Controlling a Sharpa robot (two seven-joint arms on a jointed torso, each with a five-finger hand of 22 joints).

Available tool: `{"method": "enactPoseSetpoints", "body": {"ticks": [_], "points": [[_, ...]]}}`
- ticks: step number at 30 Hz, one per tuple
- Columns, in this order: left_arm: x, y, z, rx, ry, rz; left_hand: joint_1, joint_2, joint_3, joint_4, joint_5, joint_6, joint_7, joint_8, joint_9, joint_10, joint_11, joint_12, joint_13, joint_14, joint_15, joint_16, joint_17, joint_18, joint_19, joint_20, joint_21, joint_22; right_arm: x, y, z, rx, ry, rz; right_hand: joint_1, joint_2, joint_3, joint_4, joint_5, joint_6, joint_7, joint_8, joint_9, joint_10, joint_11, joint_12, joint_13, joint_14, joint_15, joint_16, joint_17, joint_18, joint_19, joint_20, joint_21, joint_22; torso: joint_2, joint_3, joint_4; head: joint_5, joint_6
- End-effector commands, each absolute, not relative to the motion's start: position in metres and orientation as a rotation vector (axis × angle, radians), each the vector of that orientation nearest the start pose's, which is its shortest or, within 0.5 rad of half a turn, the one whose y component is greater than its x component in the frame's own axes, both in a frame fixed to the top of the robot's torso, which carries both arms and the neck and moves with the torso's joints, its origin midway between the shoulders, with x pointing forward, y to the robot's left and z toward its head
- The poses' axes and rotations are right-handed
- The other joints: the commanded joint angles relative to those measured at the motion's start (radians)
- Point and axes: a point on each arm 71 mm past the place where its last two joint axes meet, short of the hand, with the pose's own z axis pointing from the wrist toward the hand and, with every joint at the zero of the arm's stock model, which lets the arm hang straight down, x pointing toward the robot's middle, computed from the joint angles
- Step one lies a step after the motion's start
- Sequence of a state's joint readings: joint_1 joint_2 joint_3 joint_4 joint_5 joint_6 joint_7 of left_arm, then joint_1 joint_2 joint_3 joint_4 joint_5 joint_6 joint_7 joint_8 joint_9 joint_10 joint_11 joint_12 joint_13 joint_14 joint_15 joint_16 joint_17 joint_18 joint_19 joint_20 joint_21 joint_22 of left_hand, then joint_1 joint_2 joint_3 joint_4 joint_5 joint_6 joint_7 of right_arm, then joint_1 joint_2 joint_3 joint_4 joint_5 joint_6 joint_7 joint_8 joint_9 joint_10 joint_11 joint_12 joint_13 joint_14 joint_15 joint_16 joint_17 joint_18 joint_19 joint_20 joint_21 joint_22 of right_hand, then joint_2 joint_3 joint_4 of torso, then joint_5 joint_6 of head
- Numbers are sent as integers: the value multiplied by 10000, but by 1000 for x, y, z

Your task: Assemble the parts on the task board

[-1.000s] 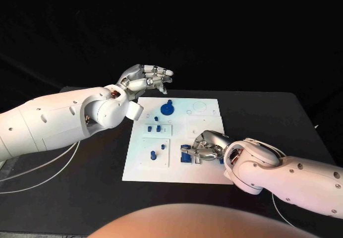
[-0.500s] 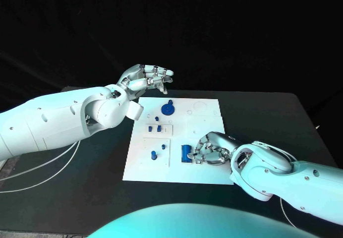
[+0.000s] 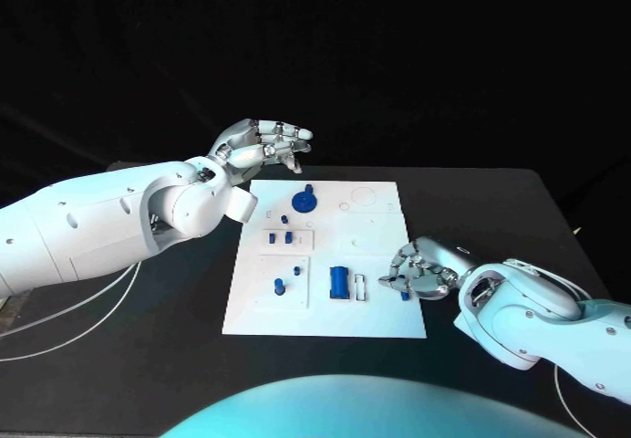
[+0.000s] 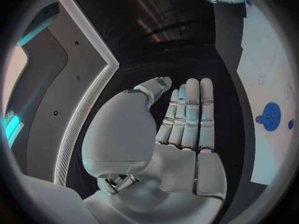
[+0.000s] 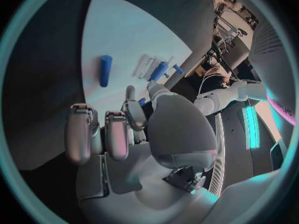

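The white task board [image 3: 375,214] lies in the middle of the black table. A blue cylinder [image 3: 339,283] [image 5: 106,70] lies flat on the board's near part, with nothing touching it. My right hand [image 3: 421,271] [image 5: 118,129] sits at the board's right edge, just right of the cylinder, its fingers curled in around nothing. My left hand [image 3: 263,144] [image 4: 187,129] hangs above the board's far left corner with straight fingers and holds nothing. A round blue part [image 3: 306,199] [image 4: 271,117] stands near the board's far edge. Small blue parts [image 3: 279,237] stand in a left recess.
More small blue pieces [image 3: 279,285] stand in the near-left recess of the board. A white cable [image 3: 79,315] loops over the table at the left, beneath my left arm. Black table [image 3: 512,210] stretches to the right of the board.
My right hand drew back from the blue cylinder to the right, off to the board's edge. The cylinder now lies alone on the board. The left hand stayed raised.
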State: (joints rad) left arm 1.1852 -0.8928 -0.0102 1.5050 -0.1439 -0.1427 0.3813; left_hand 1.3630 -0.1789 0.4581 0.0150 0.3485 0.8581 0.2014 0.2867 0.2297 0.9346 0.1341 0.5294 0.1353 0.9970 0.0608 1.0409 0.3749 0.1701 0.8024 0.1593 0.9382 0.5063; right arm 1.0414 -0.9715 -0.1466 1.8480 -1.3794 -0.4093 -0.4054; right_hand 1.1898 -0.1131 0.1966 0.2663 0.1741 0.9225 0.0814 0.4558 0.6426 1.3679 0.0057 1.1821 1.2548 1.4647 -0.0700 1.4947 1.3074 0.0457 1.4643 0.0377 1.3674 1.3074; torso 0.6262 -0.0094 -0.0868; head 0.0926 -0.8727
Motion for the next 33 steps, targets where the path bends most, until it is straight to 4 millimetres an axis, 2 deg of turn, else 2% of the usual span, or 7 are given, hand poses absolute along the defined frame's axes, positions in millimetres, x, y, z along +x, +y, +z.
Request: {"method": "enactPoseSetpoints", "body": {"ticks": [1, 5, 9, 12, 19, 23, 33], "points": [[488, 227, -172, -9321, 15058, -16306, -72, 11, 8, 65, 48, -92, -8, -62, 15, -65, -19, 62, 3, -35, 19, 28, -6, 130, 7, 45, -26, -9, 375, -202, -257, 1152, 19024, 5768, 182, -81, 78, -6, -18, -155, 68, -151, -61, -150, 44, -179, -117, 640, 121, -50, 490, -11, 318, 92, -151, 2026, 6, -3, -2, -126, 1], [488, 227, -172, -9321, 15062, -16307, -72, 11, 8, 65, 48, -92, -8, -62, 15, -65, -19, 62, 3, -35, 19, 28, -6, 130, 7, 45, -26, -9, 377, -217, -259, 932, 19011, 5131, 313, -164, 81, 13, -79, -261, 136, -289, -115, -270, 104, -355, -239, 629, 174, -71, 459, 11, 276, 139, -271, 1994, 15, 20, -25, -166, 1], [488, 227, -172, -9318, 15069, -16316, -65, 13, 11, 72, 47, -90, -9, -61, 24, -70, -19, 75, 6, -38, 18, 36, -6, 131, 26, 45, -46, -24, 376, -226, -264, 591, 18958, 4661, 333, -265, 28, 55, -145, -278, 167, -349, -137, -309, 135, -406, -269, 625, 203, -79, 453, 18, 263, 168, -310, 1984, 16, 22, -25, -170, 1], [488, 227, -172, -9317, 15072, -16320, -65, 13, 11, 72, 47, -90, -9, -61, 24, -70, -19, 75, 6, -38, 18, 36, -6, 131, 26, 45, -46, -24, 375, -227, -268, 441, 18968, 4505, 307, -290, -4, 102, -166, -244, 168, -349, -135, -305, 141, -397, -260, 625, 211, -79, 459, 16, 265, 179, -304, 1986, 17, 20, 0, -184, 1], [488, 227, -172, -9319, 15069, -16314, -65, 13, 11, 72, 47, -90, -9, -61, 24, -70, -19, 75, 6, -38, 18, 36, -6, 131, 26, 45, -46, -24, 373, -225, -276, 304, 19183, 4408, 268, -303, -46, 171, -193, -166, 155, -329, -124, -299, 136, -392, -254, 627, 213, -79, 467, 13, 273, 190, -286, 1992, 32, 6, 38, -187, 1], [488, 228, -173, -9326, 15070, -16300, -65, 13, 11, 72, 47, -90, -9, -61, 24, -70, -19, 75, 6, -38, 18, 36, -6, 131, 26, 45, -46, -24, 372, -219, -281, 311, 19261, 4551, 257, -303, -53, 184, -198, -158, 154, -328, -123, -302, 135, -400, -260, 624, 212, -84, 455, 16, 270, 191, -297, 1989, 34, 8, 16, -158, 1], [488, 228, -173, -9340, 15069, -16269, -65, 13, 11, 72, 47, -90, -9, -61, 24, -70, -19, 75, 6, -38, 18, 36, -6, 131, 26, 45, -46, -24, 369, -210, -282, 364, 19143, 4940, 244, -220, -49, 217, -162, -59, 124, -301, -107, -229, 111, -291, -175, 634, 199, -70, 497, 2, 300, 192, -220, 2012, 22, 2, 11, -140, 1]]}}
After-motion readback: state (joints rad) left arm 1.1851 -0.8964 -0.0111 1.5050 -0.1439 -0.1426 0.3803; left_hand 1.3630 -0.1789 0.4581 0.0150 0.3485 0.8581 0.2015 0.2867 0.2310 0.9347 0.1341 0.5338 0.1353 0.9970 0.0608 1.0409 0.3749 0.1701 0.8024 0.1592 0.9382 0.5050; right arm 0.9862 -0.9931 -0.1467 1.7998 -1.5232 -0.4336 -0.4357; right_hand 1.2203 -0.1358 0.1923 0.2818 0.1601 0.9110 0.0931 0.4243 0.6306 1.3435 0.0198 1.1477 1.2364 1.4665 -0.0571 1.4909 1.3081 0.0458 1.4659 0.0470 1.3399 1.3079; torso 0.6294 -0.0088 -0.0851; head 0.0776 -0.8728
